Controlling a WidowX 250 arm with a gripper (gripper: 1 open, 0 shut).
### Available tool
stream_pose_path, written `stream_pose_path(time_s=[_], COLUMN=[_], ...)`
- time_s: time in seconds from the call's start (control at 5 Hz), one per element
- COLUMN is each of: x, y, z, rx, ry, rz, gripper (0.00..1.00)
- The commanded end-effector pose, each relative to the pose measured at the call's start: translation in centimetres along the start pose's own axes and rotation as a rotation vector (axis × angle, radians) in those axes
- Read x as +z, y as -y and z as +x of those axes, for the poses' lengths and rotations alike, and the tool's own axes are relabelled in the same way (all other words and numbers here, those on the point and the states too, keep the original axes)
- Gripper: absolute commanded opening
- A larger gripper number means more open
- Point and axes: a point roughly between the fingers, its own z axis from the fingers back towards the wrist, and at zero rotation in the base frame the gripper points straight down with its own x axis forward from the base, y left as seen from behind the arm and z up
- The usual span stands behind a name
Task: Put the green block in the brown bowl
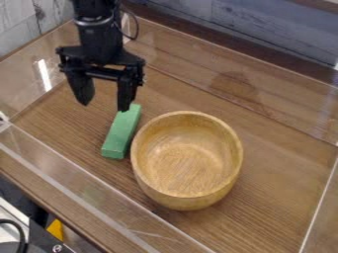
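Clear plastic walls (53, 212) surround the wooden table (264, 128). The black end effector (106, 96) points straight down with its fingers spread wide, gripping nothing, just above the far end of the flat bright green rectangular block (122, 132). This block lies beside the round light-brown wooden bowl (188, 158) with thick, grained walls.

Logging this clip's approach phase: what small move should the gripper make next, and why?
Probably straight down, then close. The open gripper hangs just above the far end of the green block, which lies flat on the table beside the brown bowl, not yet grasped.
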Motion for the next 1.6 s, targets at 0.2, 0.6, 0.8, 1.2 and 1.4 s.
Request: stream_pose_path(time_s=[0.2,0.6,0.8,1.2,1.4], x=[-0.7,-2.1,-2.7,-3.3,-3.4], y=[-0.4,-0.5,-0.5,-0.4,-0.4], z=[0.9,1.7,2.1,2.8,3.1], rx=[0.028,0.06,0.07,0.08,0.078], ry=[0.094,0.129,0.146,0.168,0.177], rz=[-0.015,-0.018,-0.017,-0.005,0.006], gripper=[1.0,1.0,1.0,1.0,1.0])
